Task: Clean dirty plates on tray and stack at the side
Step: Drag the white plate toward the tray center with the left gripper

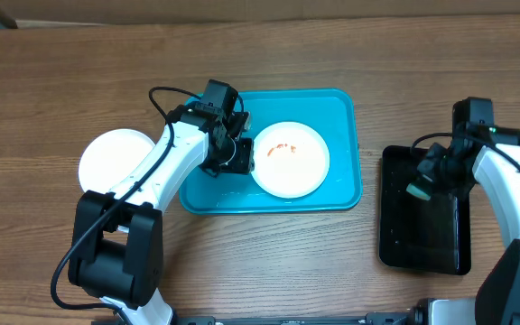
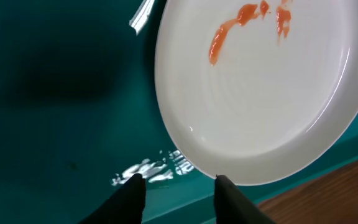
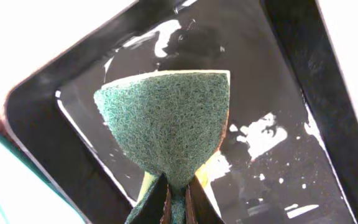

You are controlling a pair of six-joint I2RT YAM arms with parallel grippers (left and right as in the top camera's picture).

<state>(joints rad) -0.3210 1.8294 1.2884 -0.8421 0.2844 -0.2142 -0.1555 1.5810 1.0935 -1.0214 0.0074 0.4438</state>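
Note:
A white plate with orange-red smears lies flat in the turquoise tray. My left gripper hovers low over the tray floor at this plate's left rim. In the left wrist view the left gripper is open with only the tray showing between its fingers. Its right fingertip sits just at the plate edge. A second white plate rests on the table left of the tray. My right gripper is shut on a green and yellow sponge.
A black tray with wet patches lies at the right, under the sponge and right gripper. Bare wooden table surrounds both trays. The left arm reaches across between the left plate and the turquoise tray.

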